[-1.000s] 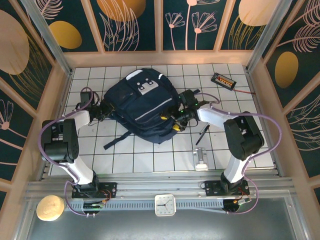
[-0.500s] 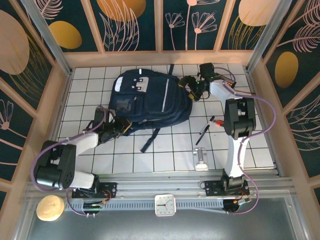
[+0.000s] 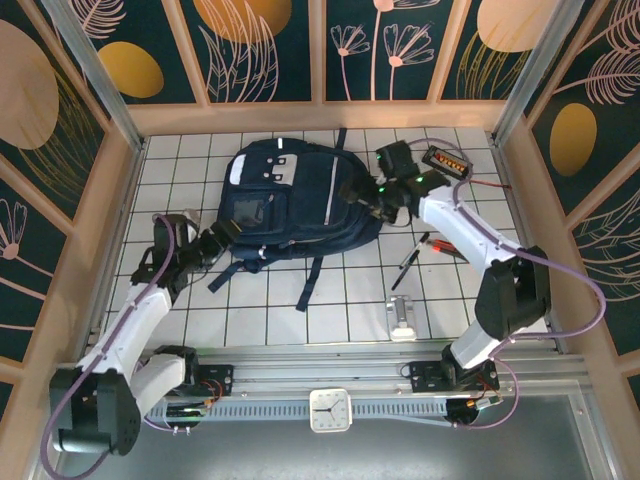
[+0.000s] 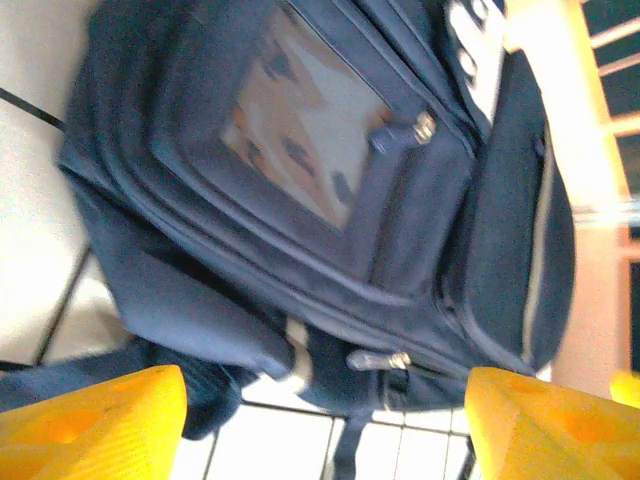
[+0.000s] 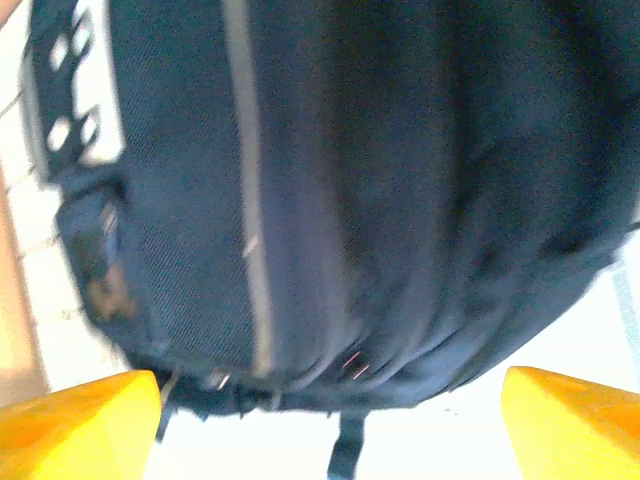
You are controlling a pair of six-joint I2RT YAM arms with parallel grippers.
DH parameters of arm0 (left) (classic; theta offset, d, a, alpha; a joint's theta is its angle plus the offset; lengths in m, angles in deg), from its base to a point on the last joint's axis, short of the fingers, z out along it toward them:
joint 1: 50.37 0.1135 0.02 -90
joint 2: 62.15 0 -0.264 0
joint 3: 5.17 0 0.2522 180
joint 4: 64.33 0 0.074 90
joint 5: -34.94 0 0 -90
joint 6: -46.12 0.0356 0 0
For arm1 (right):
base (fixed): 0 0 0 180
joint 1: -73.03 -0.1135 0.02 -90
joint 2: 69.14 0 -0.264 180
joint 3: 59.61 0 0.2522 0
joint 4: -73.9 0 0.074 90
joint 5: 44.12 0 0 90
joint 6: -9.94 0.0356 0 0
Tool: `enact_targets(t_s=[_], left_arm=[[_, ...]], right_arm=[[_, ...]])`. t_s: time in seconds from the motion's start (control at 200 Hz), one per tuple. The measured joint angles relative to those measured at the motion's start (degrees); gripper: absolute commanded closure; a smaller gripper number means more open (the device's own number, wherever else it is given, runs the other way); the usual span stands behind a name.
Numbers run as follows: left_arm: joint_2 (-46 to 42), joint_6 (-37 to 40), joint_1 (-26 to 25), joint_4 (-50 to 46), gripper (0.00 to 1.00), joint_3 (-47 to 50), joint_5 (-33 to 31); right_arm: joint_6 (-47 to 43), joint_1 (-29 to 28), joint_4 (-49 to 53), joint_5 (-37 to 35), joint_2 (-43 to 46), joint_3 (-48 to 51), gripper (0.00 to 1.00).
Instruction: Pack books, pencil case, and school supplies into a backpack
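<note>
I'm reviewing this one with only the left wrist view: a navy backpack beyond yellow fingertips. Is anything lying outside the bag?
Observer: Yes, a slim black pen lies on the white tiled table, right of the large navy-blue fabric backpack.
Operator: Anything near it?
Observer: A slim orange-and-black pen-like tool, just beyond the pen.
Operator: And the right gripper?
Observer: At the backpack's right edge, jaws open.

Your left gripper [image 3: 222, 234] and right gripper [image 3: 357, 194] both gape wide and empty, arms stretched inward toward each other.
</note>
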Motion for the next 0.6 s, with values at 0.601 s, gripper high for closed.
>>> enact_targets(t_s=[0.601], left_arm=[[27.4,21.9,8.3,-3.6,0.25,-14.4,3.1]], right_arm=[[5.3,-17.7,-2.0,1.5,-14.4,-7.5,0.22]])
